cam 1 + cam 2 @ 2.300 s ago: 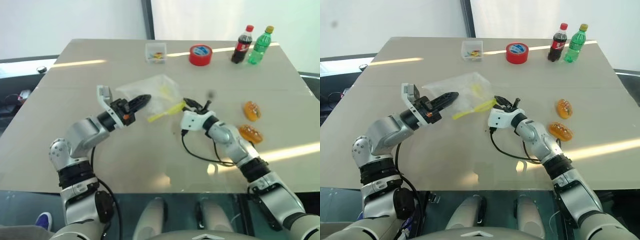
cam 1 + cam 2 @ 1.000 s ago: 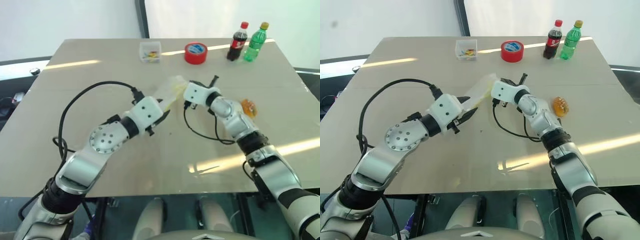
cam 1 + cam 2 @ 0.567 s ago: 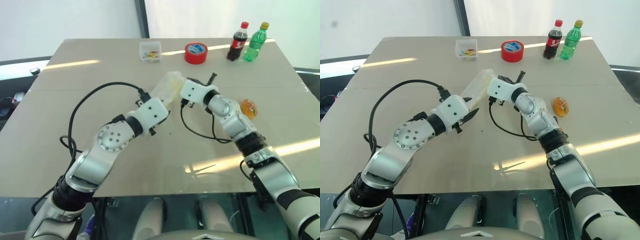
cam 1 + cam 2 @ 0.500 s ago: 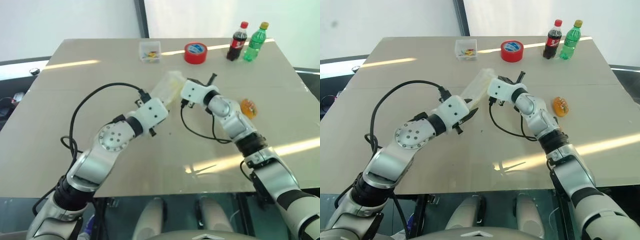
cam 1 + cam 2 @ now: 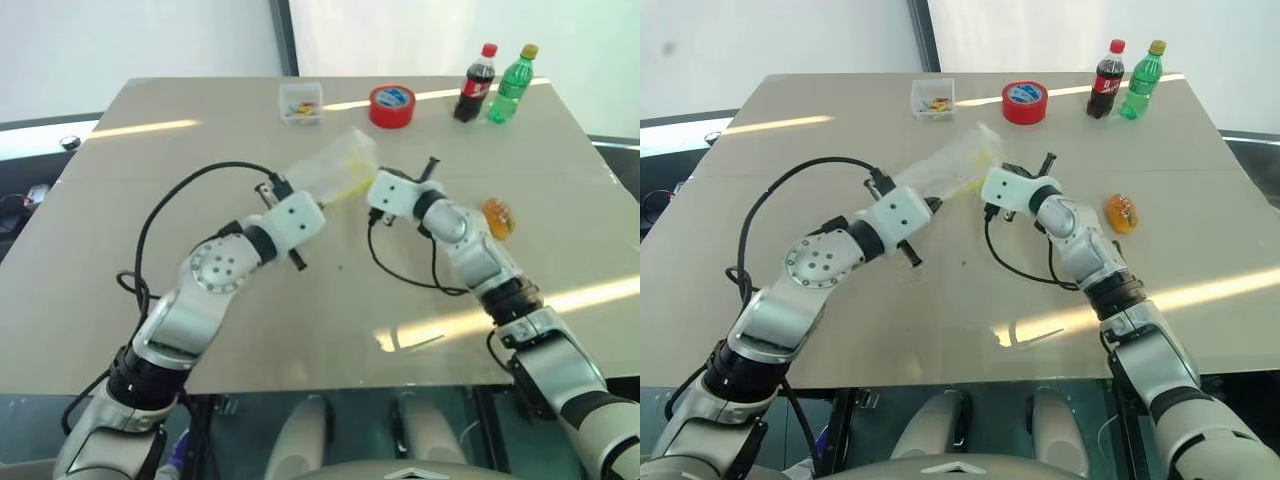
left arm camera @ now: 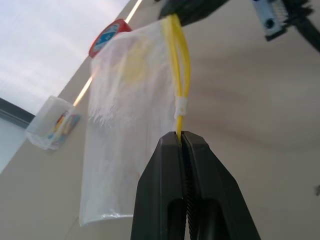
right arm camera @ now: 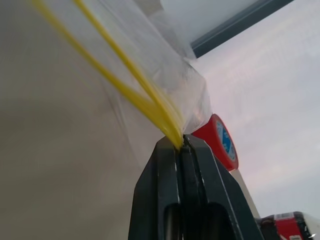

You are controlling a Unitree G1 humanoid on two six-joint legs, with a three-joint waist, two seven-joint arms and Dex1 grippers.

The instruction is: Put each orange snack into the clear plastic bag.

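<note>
With the left claw [image 6: 181, 137] and right claw [image 7: 181, 146] each pinching an end of the yellow seal strip [image 6: 178, 65] of the clear, crinkly plastic zip bag [image 5: 330, 175], draw them gently apart to open its mouth without tearing.

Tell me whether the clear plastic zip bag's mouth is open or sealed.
Slightly open. In both wrist views the clear plastic zip bag shows its two yellow seal strips bowing apart between the left gripper and right gripper, whose jaws pinch opposite ends.

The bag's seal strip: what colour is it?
Yellow; the seal strip shows best in the left wrist view.
</note>
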